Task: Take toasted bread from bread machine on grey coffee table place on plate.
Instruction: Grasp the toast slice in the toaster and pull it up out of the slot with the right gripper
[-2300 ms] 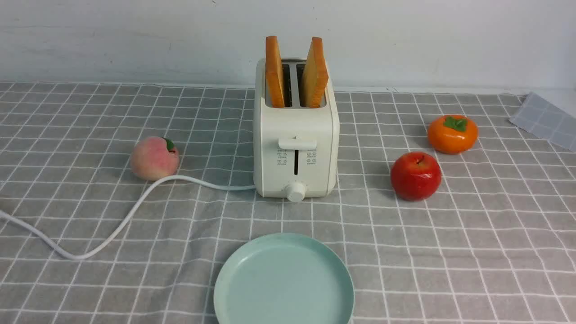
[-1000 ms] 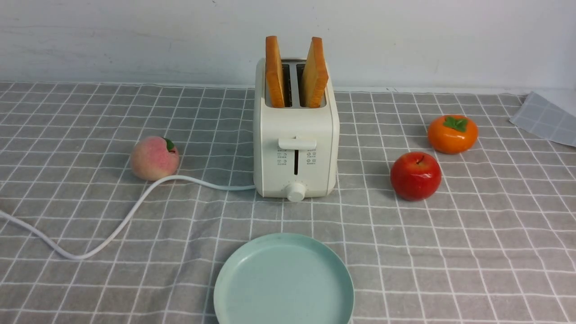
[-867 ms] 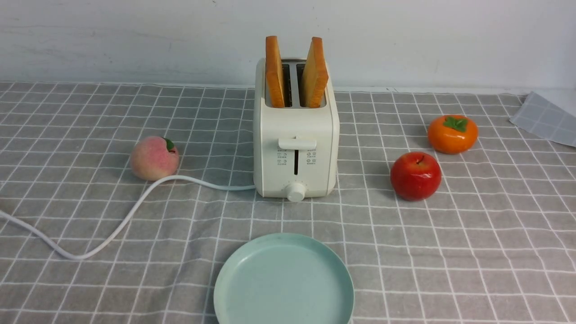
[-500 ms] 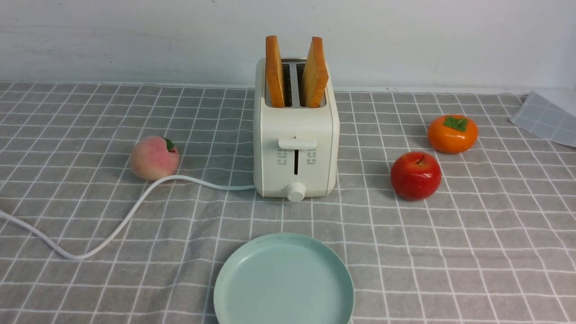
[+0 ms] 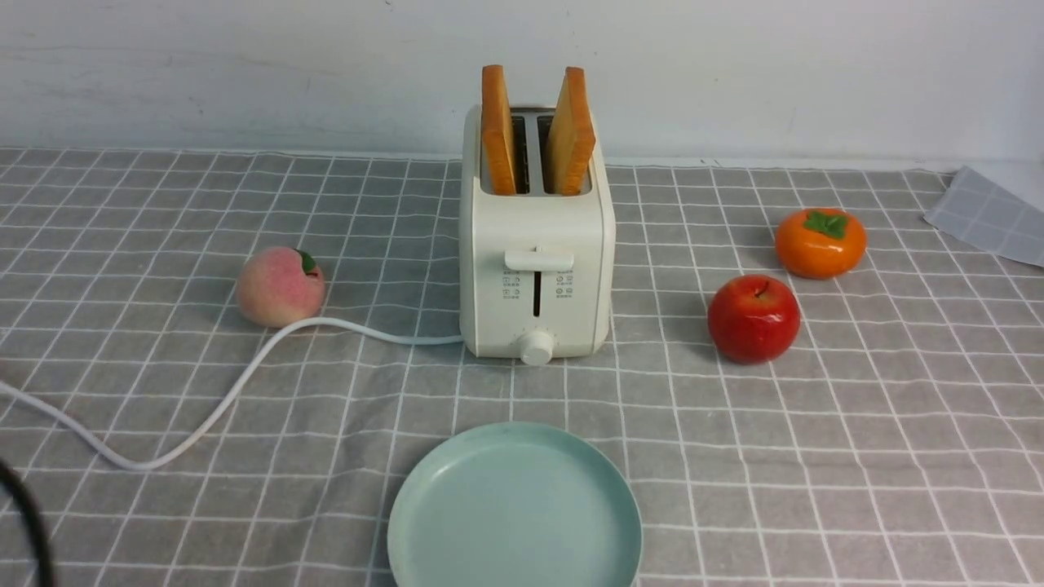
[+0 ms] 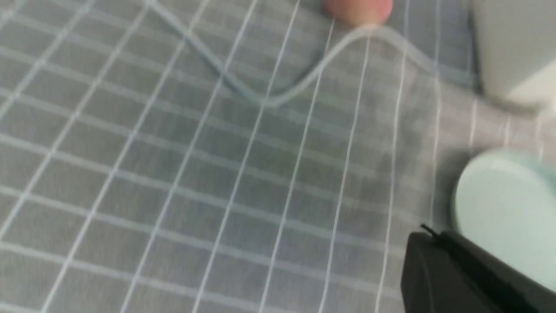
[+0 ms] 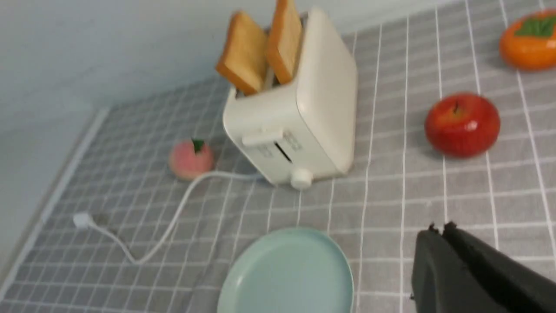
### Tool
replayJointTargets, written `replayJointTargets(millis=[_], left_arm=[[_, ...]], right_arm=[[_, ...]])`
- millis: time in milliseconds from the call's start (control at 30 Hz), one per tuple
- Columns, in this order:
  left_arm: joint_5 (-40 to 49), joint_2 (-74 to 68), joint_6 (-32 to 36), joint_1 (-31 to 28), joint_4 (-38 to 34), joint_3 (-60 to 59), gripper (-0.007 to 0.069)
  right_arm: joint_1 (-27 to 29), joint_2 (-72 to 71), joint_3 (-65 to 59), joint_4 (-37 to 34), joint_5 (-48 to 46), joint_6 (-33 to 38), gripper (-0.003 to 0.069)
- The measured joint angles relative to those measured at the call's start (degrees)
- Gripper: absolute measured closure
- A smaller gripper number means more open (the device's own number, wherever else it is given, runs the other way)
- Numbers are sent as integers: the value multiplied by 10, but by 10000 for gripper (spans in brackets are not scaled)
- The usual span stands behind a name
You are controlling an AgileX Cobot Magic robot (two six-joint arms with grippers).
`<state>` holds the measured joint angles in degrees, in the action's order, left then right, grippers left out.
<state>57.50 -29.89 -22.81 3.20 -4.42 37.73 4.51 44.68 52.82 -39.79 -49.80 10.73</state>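
The cream-white bread machine [image 5: 534,269] stands at the middle of the grey coffee table [image 5: 816,456]. Two slices of toasted bread [image 5: 497,130] [image 5: 571,130] stick up from its slots. The mint-green plate [image 5: 514,509] lies empty in front of it. In the left wrist view my left gripper [image 6: 428,232] is shut on nothing, high over the cloth beside the plate [image 6: 508,208]. In the right wrist view my right gripper [image 7: 438,228] is shut on nothing. It hangs right of the plate [image 7: 286,274] and well short of the bread machine [image 7: 321,100] and its toasted bread [image 7: 243,52].
A peach [image 5: 280,287] sits left of the bread machine, beside the white cord [image 5: 204,416]. A red apple [image 5: 753,318] and an orange persimmon [image 5: 820,242] sit on the right. A thin black curved part [image 5: 24,522] shows at the front-left edge. A folded cloth corner [image 5: 991,216] lies far right.
A thin black curved part has come into the front view at the bottom left. The toasted bread, bread machine, plate and fruit have not moved.
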Motion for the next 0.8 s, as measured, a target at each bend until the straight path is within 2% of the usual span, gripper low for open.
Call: replayJointTargets(millis=[33, 67, 200, 267, 433, 500, 533, 700, 733, 800], left_arm=[[4, -3, 11, 0, -10, 0, 638], [29, -27, 61, 0, -59, 0, 638], [36, -42, 155, 0, -137, 1, 638], [33, -42, 186, 0, -167, 1, 638], [20, -42, 202, 0, -187, 3, 638], [17, -42, 204, 0, -187, 3, 638], [17, -42, 204, 0, -187, 3, 638], [20, -42, 206, 0, -189, 4, 638], [21, -42, 206, 0, -189, 4, 638], [24, -42, 206, 0, -190, 4, 638]], right_arm=[[0, 12, 7, 0, -4, 2, 629], [-2, 67, 43, 1, -22, 16, 611], [-26, 140, 92, 5, -11, 26, 602], [-57, 182, 117, 5, 20, 29, 600], [-130, 279, 174, 11, 84, 32, 580], [-178, 357, 230, 16, 123, 32, 530], [-181, 369, 234, 17, 128, 32, 520], [-229, 514, 363, 40, 168, 32, 322], [-230, 525, 368, 42, 169, 32, 305], [-240, 586, 426, 51, 175, 33, 209]])
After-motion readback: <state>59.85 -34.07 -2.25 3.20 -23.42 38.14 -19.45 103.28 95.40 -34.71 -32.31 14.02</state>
